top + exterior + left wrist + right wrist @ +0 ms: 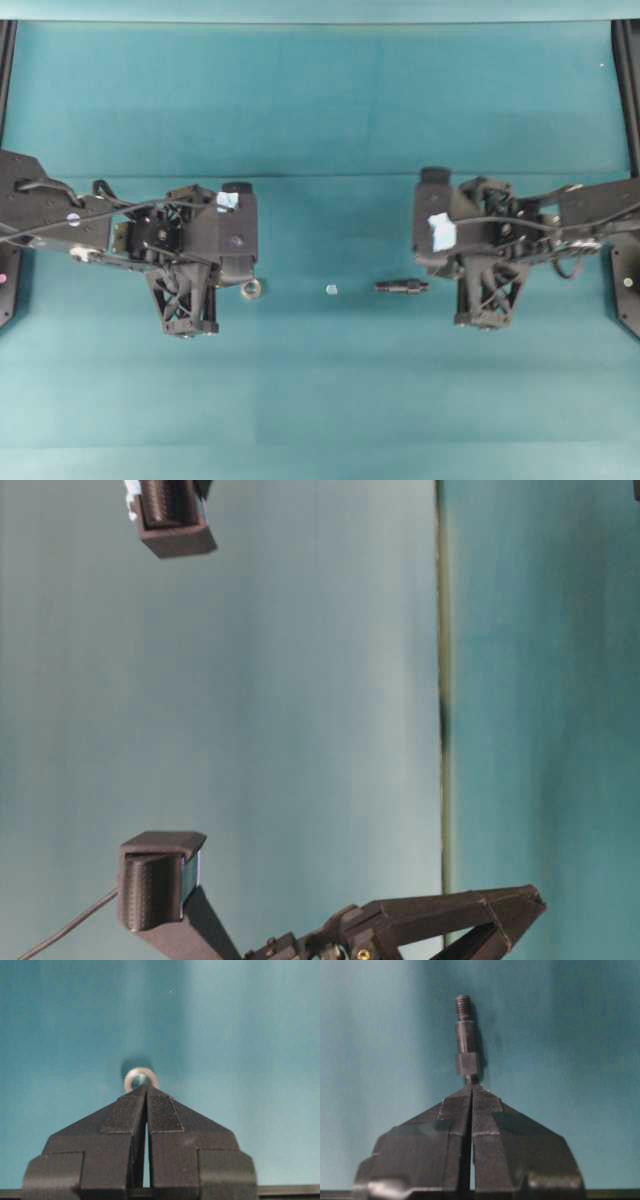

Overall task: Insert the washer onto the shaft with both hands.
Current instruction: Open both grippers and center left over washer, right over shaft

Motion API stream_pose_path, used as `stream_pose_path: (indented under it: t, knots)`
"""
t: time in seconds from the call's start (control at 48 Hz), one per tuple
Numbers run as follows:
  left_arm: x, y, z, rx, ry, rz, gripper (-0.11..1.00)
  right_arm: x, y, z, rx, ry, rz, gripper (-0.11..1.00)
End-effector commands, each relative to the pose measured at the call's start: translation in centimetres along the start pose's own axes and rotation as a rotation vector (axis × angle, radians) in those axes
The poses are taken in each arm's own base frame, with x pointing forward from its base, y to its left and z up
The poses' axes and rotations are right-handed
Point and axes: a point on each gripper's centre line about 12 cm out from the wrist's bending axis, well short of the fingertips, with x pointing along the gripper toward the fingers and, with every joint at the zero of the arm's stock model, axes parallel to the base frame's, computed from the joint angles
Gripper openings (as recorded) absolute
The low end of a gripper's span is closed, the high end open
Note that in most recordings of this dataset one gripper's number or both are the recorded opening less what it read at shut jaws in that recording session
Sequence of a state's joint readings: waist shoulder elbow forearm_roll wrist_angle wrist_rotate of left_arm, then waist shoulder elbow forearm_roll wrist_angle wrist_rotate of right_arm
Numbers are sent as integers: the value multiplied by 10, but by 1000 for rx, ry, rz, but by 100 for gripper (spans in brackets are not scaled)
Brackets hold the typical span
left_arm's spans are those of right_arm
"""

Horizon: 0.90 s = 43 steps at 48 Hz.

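Observation:
The washer (250, 289), a small silvery ring, lies flat on the teal table just right of my left gripper (238, 280). In the left wrist view the washer (140, 1078) sits just past the tips of the left gripper (146, 1087), which is shut and holds nothing. The shaft (402, 286), a short dark stepped rod, lies on the table left of my right gripper (440, 272). In the right wrist view the shaft (466, 1040) points away from the right gripper (471, 1085), also shut and empty.
A tiny pale speck (331, 289) lies on the table between washer and shaft. The teal table (320, 400) stretches out in front of both arms. Black frame posts (628, 90) stand at its far corners. In the table-level view, black fingers (480, 905) angle toward the tabletop.

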<state>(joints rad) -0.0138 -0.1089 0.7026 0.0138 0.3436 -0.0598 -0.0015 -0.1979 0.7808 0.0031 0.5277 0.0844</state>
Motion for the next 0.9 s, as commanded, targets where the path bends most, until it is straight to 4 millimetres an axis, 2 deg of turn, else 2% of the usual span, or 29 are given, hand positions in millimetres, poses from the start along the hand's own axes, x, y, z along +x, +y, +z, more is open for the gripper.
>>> stream_pose_path:
  t: [0.0, 0.396, 0.5, 0.563, 0.667, 0.834, 0.875]
  knots:
    - [-3, 0, 7, 2, -20, 1, 2, -1, 3, 8, -39, -14, 4, -10]
    - [-1, 2, 3, -5, -17, 4, 2, 2, 4, 16, -66, -26, 3, -7]
    - [1, 2, 0, -7, -6, 4, 3, 2, 3, 16, -63, -23, 3, 2]
    - [2, 2, -3, -8, 1, 5, 4, 3, 2, 14, -59, -17, 1, 12]
    - [5, 2, -3, -8, 9, 5, 24, 4, 1, 13, -53, -9, -1, 38]
    - [12, 1, -3, -7, 29, 3, 77, 8, 1, 11, -55, 6, -3, 87]
    - [14, 0, -3, -3, 32, 3, 87, 8, 1, 12, -55, 6, -3, 94]
